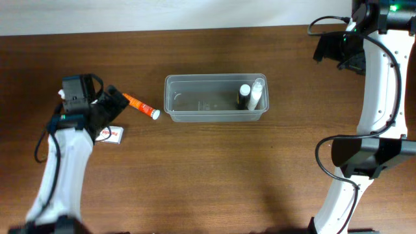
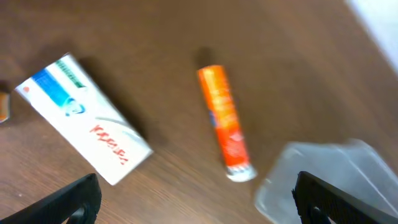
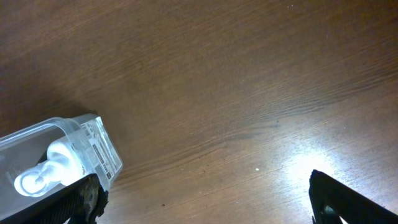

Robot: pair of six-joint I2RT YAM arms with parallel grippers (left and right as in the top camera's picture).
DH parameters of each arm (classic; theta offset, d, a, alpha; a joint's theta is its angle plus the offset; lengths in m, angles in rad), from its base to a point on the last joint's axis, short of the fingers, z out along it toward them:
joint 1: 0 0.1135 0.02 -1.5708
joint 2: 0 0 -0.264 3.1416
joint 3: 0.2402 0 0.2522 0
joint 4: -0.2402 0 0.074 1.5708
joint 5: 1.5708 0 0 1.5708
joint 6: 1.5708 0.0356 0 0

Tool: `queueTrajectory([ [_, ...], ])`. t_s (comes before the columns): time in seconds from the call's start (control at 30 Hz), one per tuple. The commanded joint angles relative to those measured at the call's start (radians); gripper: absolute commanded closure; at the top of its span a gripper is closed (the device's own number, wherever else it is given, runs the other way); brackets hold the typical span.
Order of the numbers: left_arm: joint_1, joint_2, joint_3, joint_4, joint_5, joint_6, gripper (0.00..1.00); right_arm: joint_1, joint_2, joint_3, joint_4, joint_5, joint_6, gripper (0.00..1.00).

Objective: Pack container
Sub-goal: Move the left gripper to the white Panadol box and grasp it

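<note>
The clear plastic container (image 1: 208,116) stands mid-table. A black bottle with a white cap (image 1: 244,96) and a white bottle (image 1: 258,93) lie in its right end. An orange tube (image 1: 140,106) lies on the table left of it, also in the left wrist view (image 2: 225,121). A white box (image 1: 112,134) lies further left, and in the left wrist view (image 2: 84,118). My left gripper (image 1: 114,107) (image 2: 199,205) is open and empty, above the table near the tube and box. My right gripper (image 1: 328,51) (image 3: 208,199) is open and empty, right of the container's corner (image 3: 93,146).
The container's near corner (image 2: 323,180) shows at the right of the left wrist view. The white bottle (image 3: 53,165) shows inside the container in the right wrist view. Bare brown wood surrounds the container. A pale wall edge runs along the table's far side.
</note>
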Motion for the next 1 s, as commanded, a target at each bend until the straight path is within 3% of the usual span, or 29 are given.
queueTrajectory([
  [0.0, 0.052, 0.109, 0.073, -0.04, -0.011, -0.06, 0.01, -0.001, -0.023, 0.011, -0.003, -0.002, -0.003, 0.02],
  [0.37, 0.17, 0.327, 0.129, -0.092, 0.057, -0.073, 0.01, -0.001, -0.023, 0.011, -0.003, -0.002, -0.003, 0.02],
  [0.97, 0.174, 0.465, 0.129, -0.101, 0.049, -0.064, 0.02, -0.001, -0.023, 0.011, -0.003, -0.002, -0.003, 0.02],
])
